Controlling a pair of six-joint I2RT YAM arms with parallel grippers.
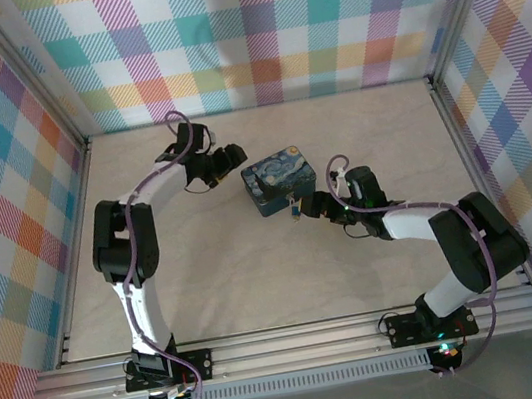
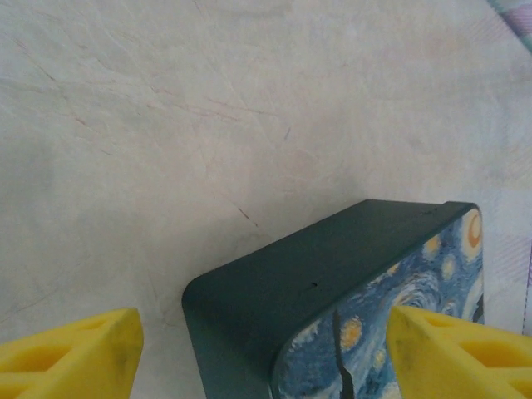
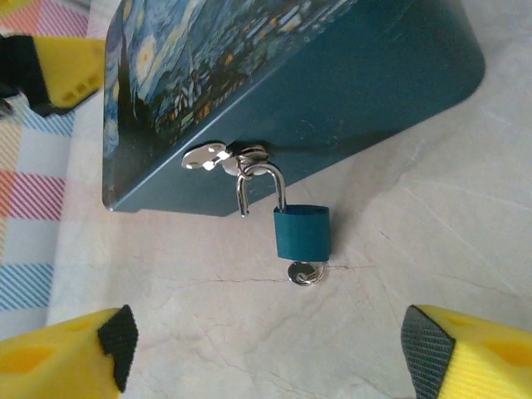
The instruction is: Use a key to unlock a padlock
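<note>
The right gripper [image 3: 266, 349] stands wide open with nothing in its grasp; bare table [image 3: 432, 208] lies between its yellow fingertips [image 3: 66, 357]. Straight ahead of it, clear of both fingertips, the padlock [image 3: 302, 234] hangs from the silvery latch [image 3: 208, 156] on the side wall of the tin [image 3: 332, 91] that faces this gripper. The shackle [image 3: 259, 176] is sprung. One leg sits in the blue-teal body and the other ends free in the air beside it. The key [image 3: 304, 273] sticks in the underside of the padlock's body, the end nearest the gripper. Whether its head touches the table cannot be told. From above, the right gripper sits just beside the padlock. The left gripper [image 2: 264, 341] is at the opposite side of the tin, its jaws wide apart and holding nothing. A corner of the tin lies ahead of and between its fingers [image 2: 75, 353], with table showing between one finger and the tin wall. The other finger overlaps the painted lid in the wrist view, and contact there cannot be judged.
</note>
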